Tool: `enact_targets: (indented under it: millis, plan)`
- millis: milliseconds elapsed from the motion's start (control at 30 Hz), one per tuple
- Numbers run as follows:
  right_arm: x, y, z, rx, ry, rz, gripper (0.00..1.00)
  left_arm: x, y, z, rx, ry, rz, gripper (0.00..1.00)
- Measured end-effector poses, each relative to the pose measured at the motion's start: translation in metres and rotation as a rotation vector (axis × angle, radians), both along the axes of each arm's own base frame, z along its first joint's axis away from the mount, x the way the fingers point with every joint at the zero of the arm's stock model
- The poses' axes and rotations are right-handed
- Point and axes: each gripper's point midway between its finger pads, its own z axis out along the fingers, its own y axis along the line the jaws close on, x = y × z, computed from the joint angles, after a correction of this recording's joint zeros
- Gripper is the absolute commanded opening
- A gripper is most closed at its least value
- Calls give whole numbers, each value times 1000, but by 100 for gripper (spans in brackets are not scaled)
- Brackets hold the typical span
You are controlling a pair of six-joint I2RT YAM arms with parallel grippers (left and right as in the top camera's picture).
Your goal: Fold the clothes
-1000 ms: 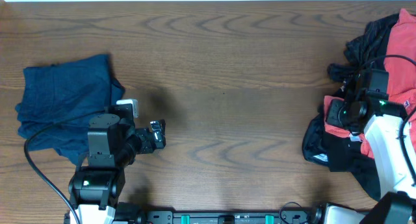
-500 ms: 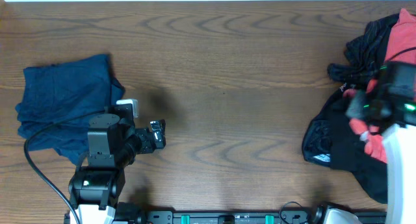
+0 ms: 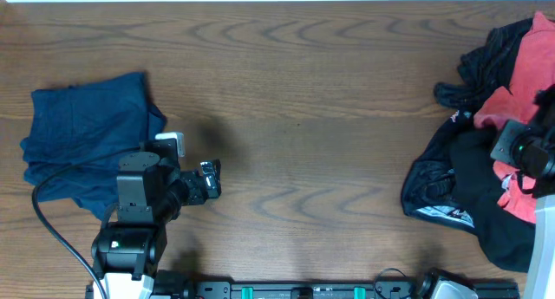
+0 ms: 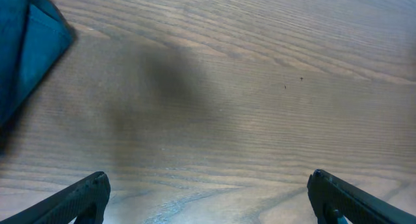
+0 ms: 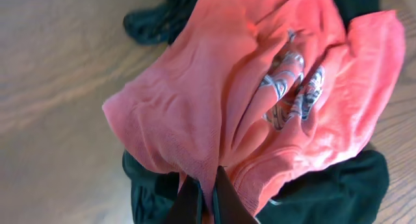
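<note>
The right tool (image 5: 203, 201) is pinched shut on the red garment (image 5: 195, 100), which spreads straight ahead of it over the dark pile (image 3: 464, 173); the left tool (image 4: 208, 198), wide open and empty, sits well left of that pile; the right arm is nearer.

Left wrist view: dark blue folded cloth (image 4: 29, 49) is cropped by the left edge and out of focus. Of the left gripper (image 4: 208, 185) only two black fingertips (image 4: 84, 198) show, set wide apart; the rest is below frame.

Right wrist view: right gripper (image 5: 207, 195) is cropped at the bottom, tips pinched into the coral-red knit garment (image 5: 214, 100). Its grey-white print (image 5: 292, 87) is crumpled and unreadable. The black garment (image 5: 325, 191) is mostly covered.

Overhead: heap of black and red clothes (image 3: 468, 178) runs off the right edge, and the white lettering (image 3: 442, 214) is too small to read.
</note>
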Motion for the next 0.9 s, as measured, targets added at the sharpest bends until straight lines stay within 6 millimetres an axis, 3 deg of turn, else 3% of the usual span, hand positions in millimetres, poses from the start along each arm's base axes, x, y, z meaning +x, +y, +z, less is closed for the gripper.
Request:
enact_targets:
  millis: [433,533,900]
  plan:
    - [-27,6,-18,20,151,15,1,0,0,0,0,0,0,98]
    - [-29,6,-19,23,160,15,5,0,0,0,0,0,0,98]
    - [-36,9,-23,32,194,19,1,1,0,1,0,-6,0,98]
